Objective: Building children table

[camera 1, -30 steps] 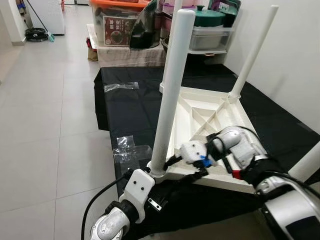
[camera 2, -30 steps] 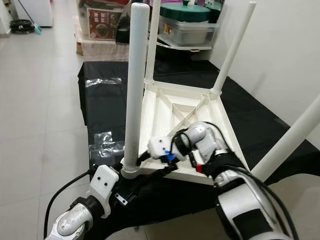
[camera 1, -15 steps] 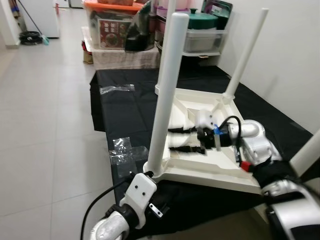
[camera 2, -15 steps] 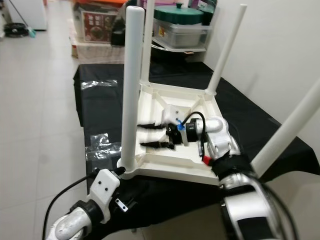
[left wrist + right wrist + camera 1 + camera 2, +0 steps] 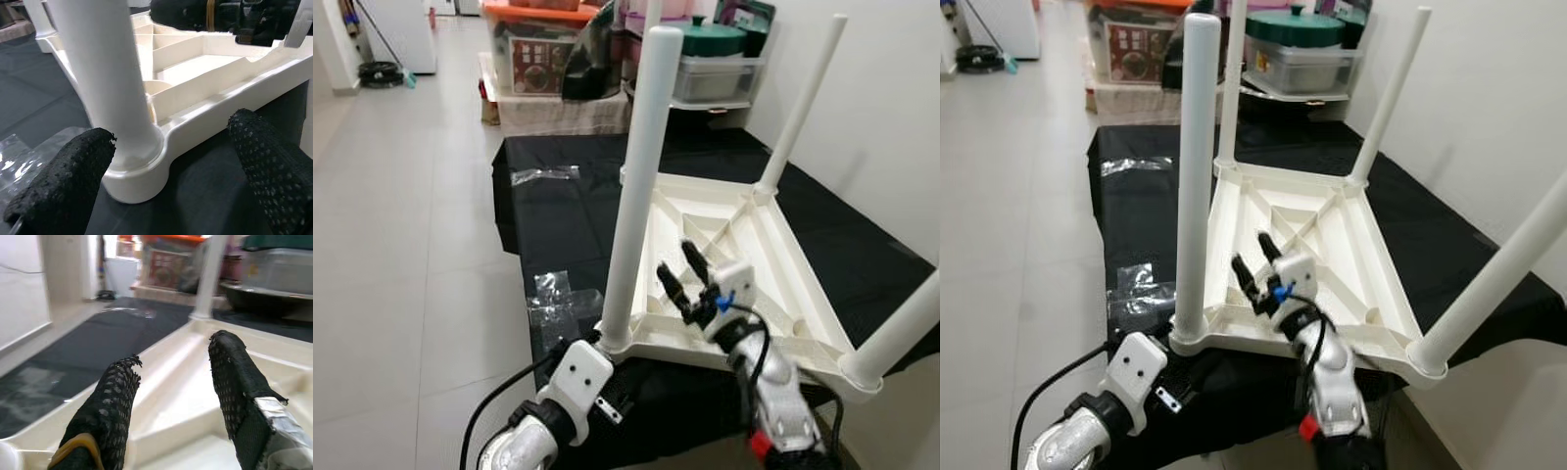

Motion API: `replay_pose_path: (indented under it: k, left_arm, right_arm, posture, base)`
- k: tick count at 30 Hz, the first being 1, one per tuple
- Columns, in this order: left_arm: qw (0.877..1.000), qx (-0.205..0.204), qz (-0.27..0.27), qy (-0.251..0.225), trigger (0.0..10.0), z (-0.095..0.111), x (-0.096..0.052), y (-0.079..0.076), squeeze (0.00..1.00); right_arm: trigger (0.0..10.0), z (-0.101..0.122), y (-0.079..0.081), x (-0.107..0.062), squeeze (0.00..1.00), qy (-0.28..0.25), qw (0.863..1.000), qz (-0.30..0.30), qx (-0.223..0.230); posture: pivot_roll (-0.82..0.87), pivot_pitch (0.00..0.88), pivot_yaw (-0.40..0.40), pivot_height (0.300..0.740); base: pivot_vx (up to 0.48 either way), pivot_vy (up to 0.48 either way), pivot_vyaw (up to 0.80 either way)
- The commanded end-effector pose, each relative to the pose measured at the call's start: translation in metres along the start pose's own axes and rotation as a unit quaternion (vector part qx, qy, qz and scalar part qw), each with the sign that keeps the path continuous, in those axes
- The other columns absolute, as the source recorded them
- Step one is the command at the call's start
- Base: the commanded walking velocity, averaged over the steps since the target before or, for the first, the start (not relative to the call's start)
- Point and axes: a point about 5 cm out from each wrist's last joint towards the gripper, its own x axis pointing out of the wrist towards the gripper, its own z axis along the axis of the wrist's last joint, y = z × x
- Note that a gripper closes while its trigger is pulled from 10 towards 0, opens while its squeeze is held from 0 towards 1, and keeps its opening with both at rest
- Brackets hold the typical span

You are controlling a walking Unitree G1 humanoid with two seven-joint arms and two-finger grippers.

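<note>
Item: white table (image 5: 773, 284), upside down on a black sheet (image 5: 558, 211), four legs up; the nearest right leg (image 5: 901, 333) is cut off by the frame edge.
My left claw (image 5: 166, 161): open, astride the near-left leg (image 5: 636, 186) base, gripping nothing.
My right claw (image 5: 685, 279): spread, empty, above the underside.
Rear bins (image 5: 720, 73): contents unclear.

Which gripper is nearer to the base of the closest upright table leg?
Left. The left gripper sits open at the base of the near leg, fingers either side of that corner. The right gripper hovers open above the table underside, farther off.
</note>
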Motion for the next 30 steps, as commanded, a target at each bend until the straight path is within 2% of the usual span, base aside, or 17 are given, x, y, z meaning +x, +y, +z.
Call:
replay_pose_path:
  k: [1,5,7,14,18,30]
  left_arm:
    - [1.0,0.0,0.002,0.0,10.0,-0.001,-0.001,-0.001,0.0]
    - [1.0,0.0,0.022,-0.008,10.0,0.001,-0.002,0.003,0.0]
    - [0.999,0.001,0.035,-0.01,10.0,0.001,-0.003,0.005,0.0]
    - [0.999,0.009,0.035,-0.007,10.0,0.0,-0.002,0.006,0.0]
    - [0.999,0.011,0.044,-0.001,10.0,-0.003,0.0,0.008,0.0]
    - [0.999,0.009,0.044,0.006,10.0,-0.007,0.001,0.01,0.0]
  right_arm:
    - [10.0,0.006,-0.001,-0.004,0.0,-0.007,0.999,-0.031,-0.007]
    - [10.0,0.007,0.008,-0.012,0.0,-0.015,0.999,-0.04,0.005]
    - [10.0,0.003,0.021,-0.021,0.0,-0.006,0.999,-0.038,0.016]
    - [10.0,-0.004,0.032,-0.032,0.0,0.021,0.997,-0.065,0.022]
    - [10.0,-0.008,0.031,-0.033,0.0,0.039,0.995,-0.085,0.024]
    - [10.0,-0.009,0.037,-0.032,0.0,0.054,0.995,-0.079,0.03]
  posture:
    - [0.05,0.019,-0.085,0.74]
    - [0.05,0.02,-0.087,0.74]
    - [0.06,0.021,-0.087,0.74]
    - [0.06,0.017,-0.084,0.74]
    - [0.05,0.013,-0.083,0.74]
    - [0.05,0.01,-0.079,0.74]
  base:
    - [0.0,0.0,0.0]
    - [0.0,0.0,0.0]
    - [0.0,0.0,0.0]
    - [0.0,0.0,0.0]
    - [0.0,-0.455,0.0]
    - [0.0,-0.48,0.0]
